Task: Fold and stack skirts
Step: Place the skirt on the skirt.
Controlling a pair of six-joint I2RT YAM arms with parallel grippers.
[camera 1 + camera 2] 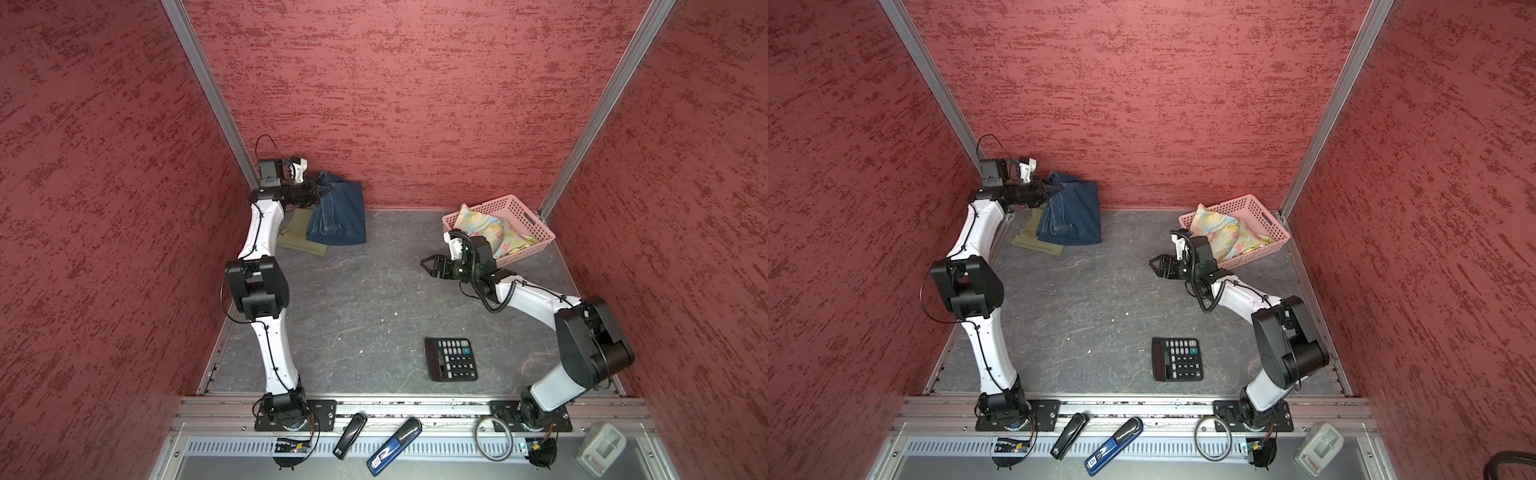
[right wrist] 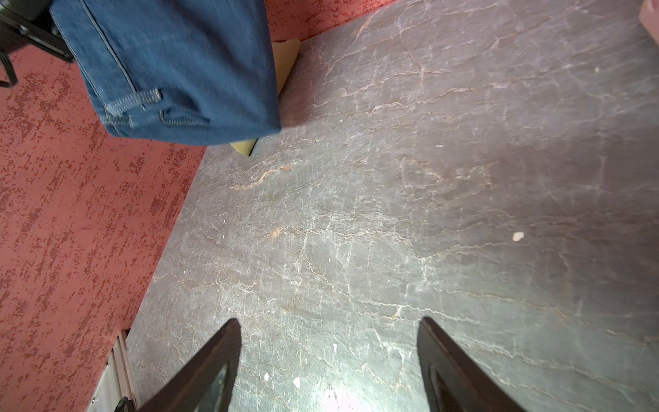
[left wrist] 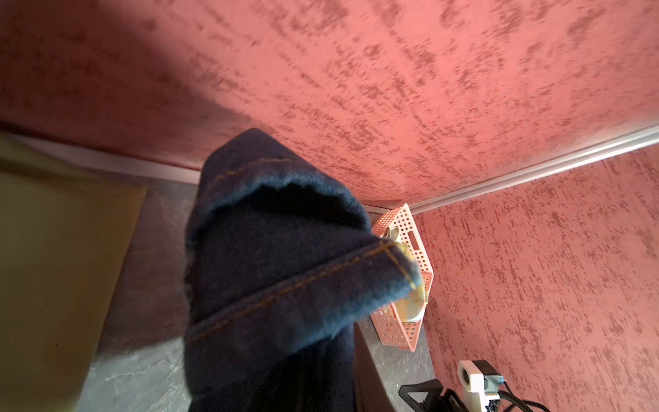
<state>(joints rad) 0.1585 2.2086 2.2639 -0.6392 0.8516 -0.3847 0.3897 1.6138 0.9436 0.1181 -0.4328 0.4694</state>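
Denim skirt (image 1: 338, 216), in both top views (image 1: 1073, 216): well apart from the pink basket (image 1: 525, 254) (image 1: 1258, 253), over in the opposite back corner of the table (image 1: 353, 299). Pinched at an upper corner by the left gripper (image 1: 327, 190) (image 1: 1059, 190), jaws pressed together on the cloth, the rest draping down in folds. Olive-green skirt (image 1: 299, 241) (image 1: 1038, 241) flat below it, partly covered and equally far from the basket; contact between the two impossible to judge. Floral skirt (image 1: 494, 235) (image 1: 1225, 237) bunched up inside the basket. Right gripper (image 1: 427, 268) (image 1: 1156, 266) just beside the basket's front wall, pointing away from it, jaws spread, nothing between them. Calculator (image 1: 451, 359) (image 1: 1177, 359) on the table, well apart from the basket, toward the arm bases.

Left wrist view: denim skirt (image 3: 285, 278) filling the middle, hem stitching close to the lens, hiding the left gripper's fingers. Olive-green skirt (image 3: 53, 267) blurred at one edge. Basket (image 3: 392, 331) beyond the denim, against the wall, a bit of the floral skirt (image 3: 410, 303) inside.

Right wrist view: right gripper (image 2: 331, 356) with both fingers wide apart over bare table (image 2: 392, 214), gripping nothing. Denim skirt (image 2: 178, 71) hanging far off, corners of the olive-green skirt (image 2: 246, 146) peeking past it.
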